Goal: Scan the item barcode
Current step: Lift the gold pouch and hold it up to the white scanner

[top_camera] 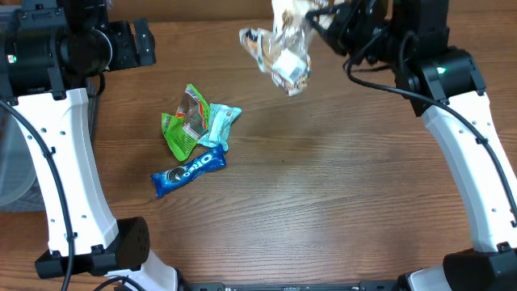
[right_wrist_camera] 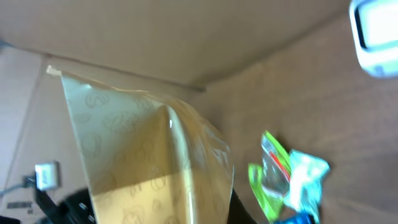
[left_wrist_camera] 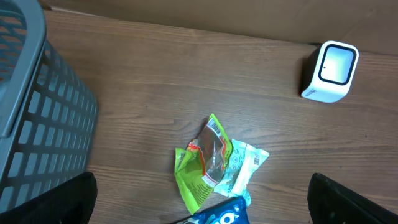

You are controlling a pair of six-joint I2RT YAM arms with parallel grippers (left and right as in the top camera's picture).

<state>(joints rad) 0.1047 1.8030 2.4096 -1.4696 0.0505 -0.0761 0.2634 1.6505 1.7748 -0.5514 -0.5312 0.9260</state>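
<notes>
The right gripper (top_camera: 321, 23) was closed on the clear snack bag (top_camera: 279, 44), holding it up above the far side of the table (top_camera: 323, 178), near the white scanner (left_wrist_camera: 329, 70). The left gripper (top_camera: 148, 44) stood wide open at the far left.

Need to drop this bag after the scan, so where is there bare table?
The widest bare table lies between the snack pile and the right arm, down to the near edge. A narrower strip runs between the basket and the pile. Crowded around the green packet and Oreo pack.
</notes>
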